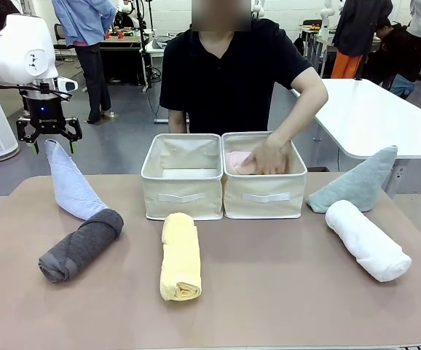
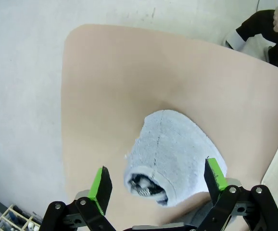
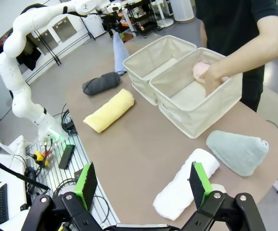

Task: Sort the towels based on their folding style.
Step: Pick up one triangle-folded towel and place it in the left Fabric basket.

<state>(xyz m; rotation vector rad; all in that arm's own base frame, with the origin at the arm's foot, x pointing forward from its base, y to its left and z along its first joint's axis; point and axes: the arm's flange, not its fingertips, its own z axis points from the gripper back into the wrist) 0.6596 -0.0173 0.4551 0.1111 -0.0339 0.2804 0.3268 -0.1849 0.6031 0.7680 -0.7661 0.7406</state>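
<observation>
The light blue cone towel point(image 1: 68, 186) stands upright at the table's left. My left gripper point(image 1: 48, 140) hangs over its tip, open, a finger on each side; the left wrist view looks down on the cone point(image 2: 177, 154) between the green pads. Against the cone's base lies a dark grey roll point(image 1: 79, 246). A yellow roll point(image 1: 180, 255) lies in the middle, a white roll point(image 1: 367, 240) and a grey-blue cone point(image 1: 356, 182) at the right. The person's hand point(image 1: 269, 154) presses a pink towel point(image 1: 238, 162) into the right basket. My right gripper point(image 3: 144, 185) is open and holds nothing, above the white roll point(image 3: 184, 185).
Two beige fabric baskets stand side by side at the far middle, the left one point(image 1: 181, 197) with nothing in it, the right one point(image 1: 265, 197) holding the pink towel. The person stands right behind them. A white table point(image 1: 385, 117) is at the far right.
</observation>
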